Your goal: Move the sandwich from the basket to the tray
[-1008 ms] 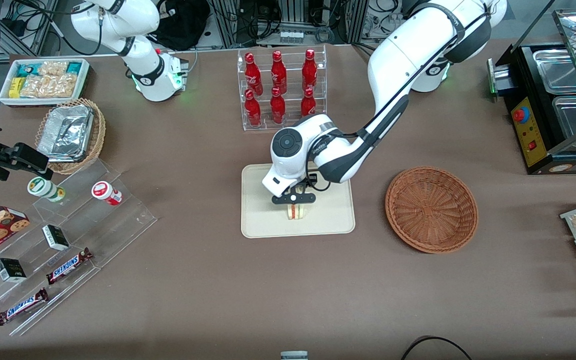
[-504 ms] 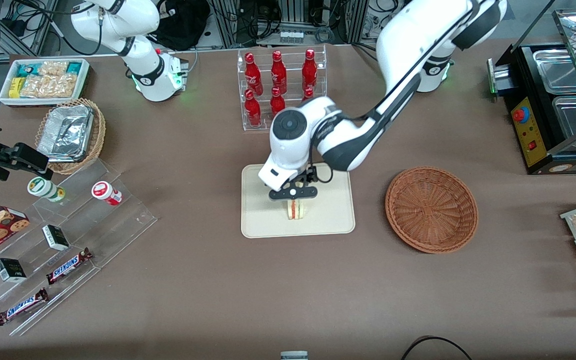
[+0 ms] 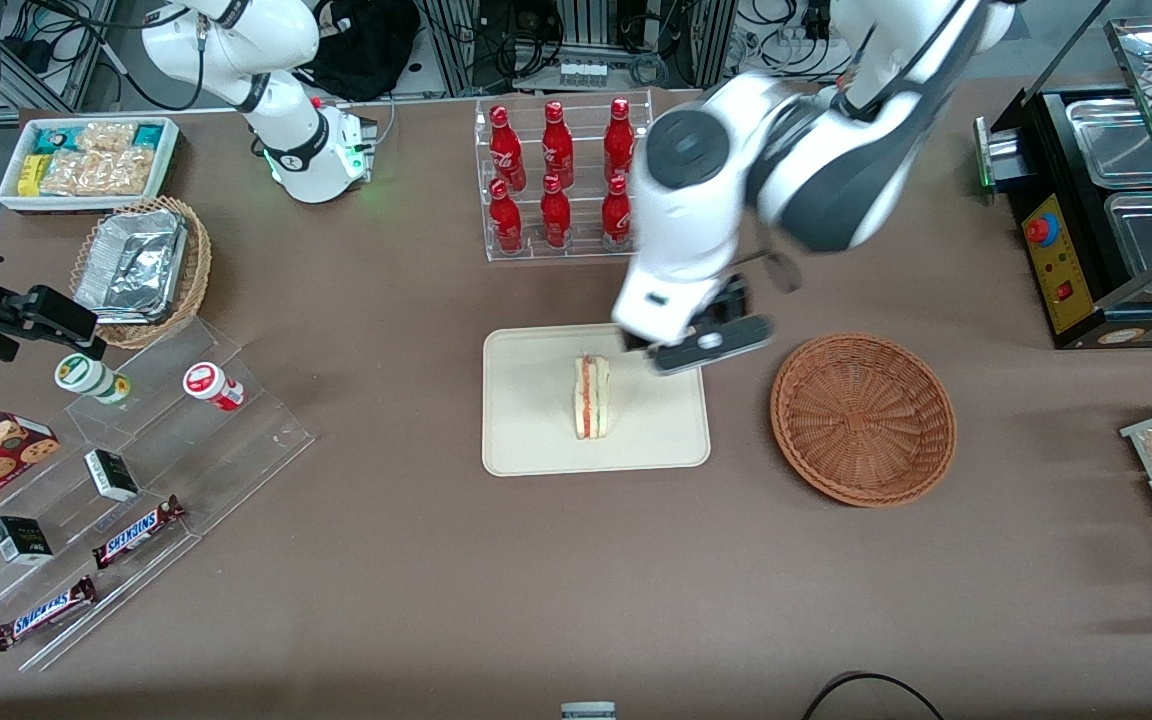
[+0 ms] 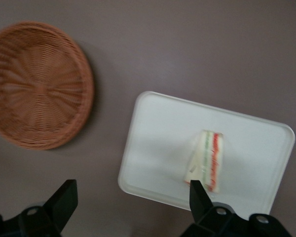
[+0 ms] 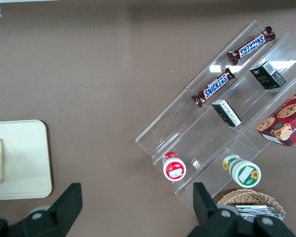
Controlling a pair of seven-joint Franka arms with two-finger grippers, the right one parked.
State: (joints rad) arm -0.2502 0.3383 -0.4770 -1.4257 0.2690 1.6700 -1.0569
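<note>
Front view: sandwich [image 3: 592,397] lies on tray [image 3: 526,440]; claw [image 3: 712,345] wide, empty, raised between tray and basket [image 3: 863,417].

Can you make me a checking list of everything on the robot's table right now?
Surface: brown table, no spills seen.
Sandwich: standing on its edge on the tray, filling stripe facing up.
Basket: empty, beside the tray toward the working arm's end.
Clutter: rack of red bottles; clear stepped shelf with Snickers bars, small boxes and two little jars; foil containers in a lighter wicker basket; bin of snack packets; food warmer.
Hand: open, holding nothing, raised above the tray's edge nearest the basket.
Cables: one black loop at the table's near edge; more among the equipment past the table.
Surroundings: metal frames and equipment; no people seen.
</note>
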